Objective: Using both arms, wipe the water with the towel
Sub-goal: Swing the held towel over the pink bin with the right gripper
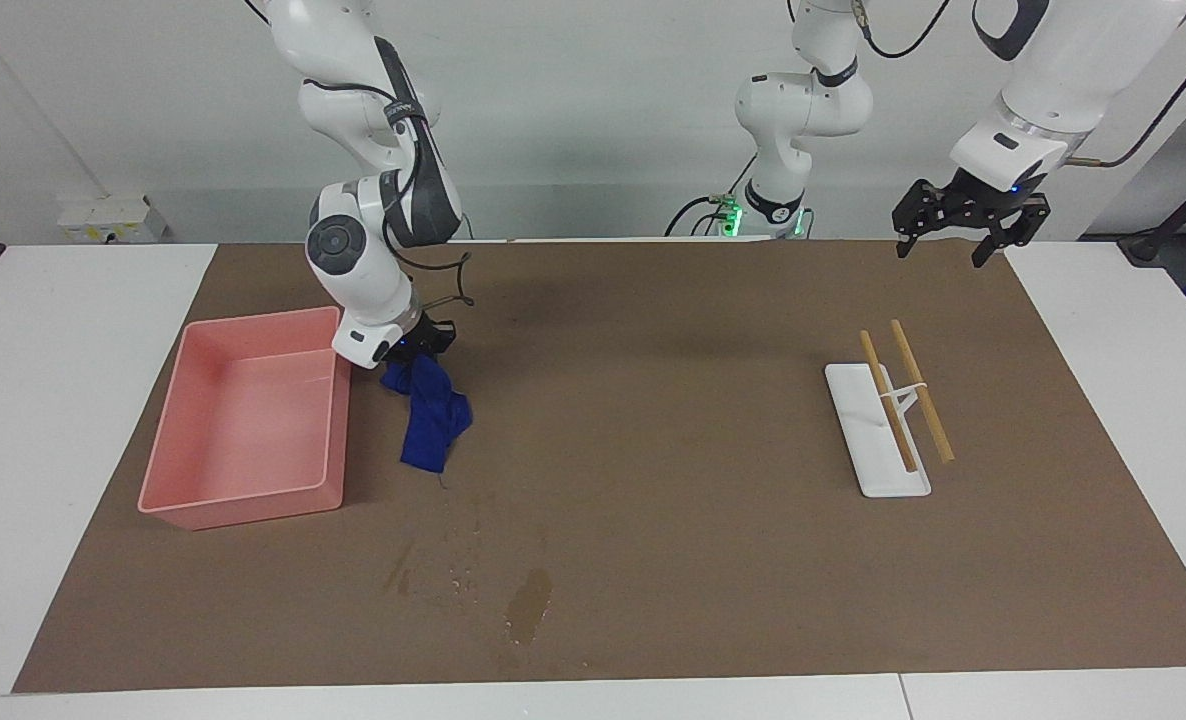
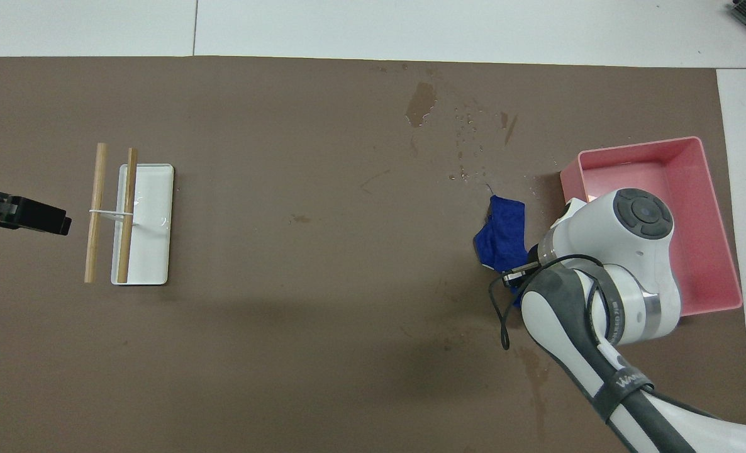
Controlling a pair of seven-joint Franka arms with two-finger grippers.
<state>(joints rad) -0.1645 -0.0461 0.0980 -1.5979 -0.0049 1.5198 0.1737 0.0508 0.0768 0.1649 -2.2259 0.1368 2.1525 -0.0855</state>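
At centre-left of the facing view the right gripper (image 1: 415, 350), clamped shut on the hanging royal-blue cloth towel (image 1: 429, 420), must next lower it onto the bare table close by, next to the pink tray, while the left gripper (image 1: 963, 226) waits open at upper right.

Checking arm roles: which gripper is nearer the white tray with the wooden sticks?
Left. The left gripper hangs open above the paper's edge near the white tray; the right gripper holds the towel beside the pink tray.

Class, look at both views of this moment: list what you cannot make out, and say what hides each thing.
- Right gripper fingertips on the towel: overhead view, covered by its own wrist.
- Left gripper: overhead view, mostly cut off by the frame edge.
- Water droplets: both views, too small to count.
- Pink tray: overhead view, its corner nearest the robots hidden under the right arm.
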